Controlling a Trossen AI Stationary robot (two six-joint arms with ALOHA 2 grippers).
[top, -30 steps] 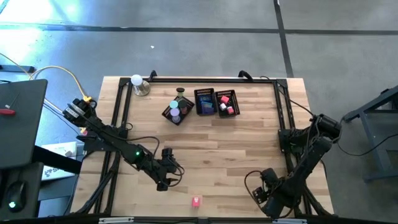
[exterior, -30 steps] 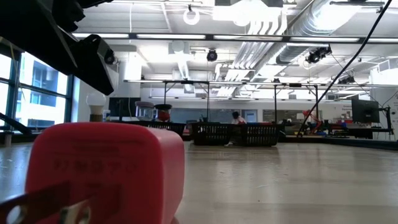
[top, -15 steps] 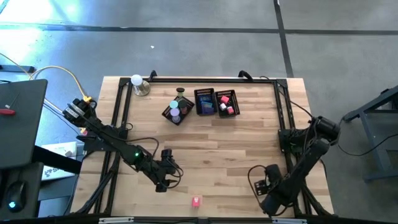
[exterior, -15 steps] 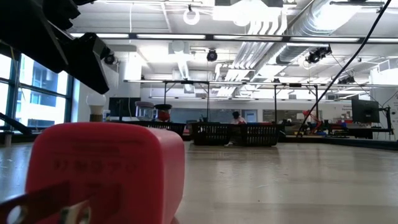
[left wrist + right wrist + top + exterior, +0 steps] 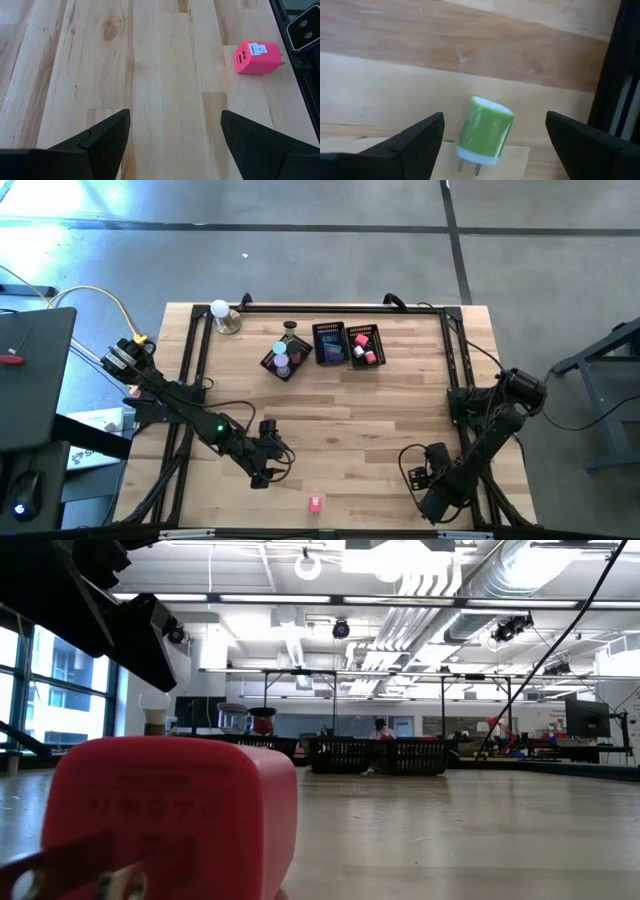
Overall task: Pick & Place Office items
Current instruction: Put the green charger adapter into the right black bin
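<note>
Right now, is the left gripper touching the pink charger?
Apart. The left wrist view shows the pink charger lying on bare wood well ahead of the open left gripper, with clear table between them.

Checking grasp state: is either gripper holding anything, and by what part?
Nothing held. Left gripper open, pink charger lying ahead. Right gripper open around green charger, not touching it.

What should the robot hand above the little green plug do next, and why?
Probably go lower. The right gripper is open, and the green plug lies on the table between its two fingers, not yet pinched. Dropping a little more, then squeezing, looks like the way to grab it.
</note>
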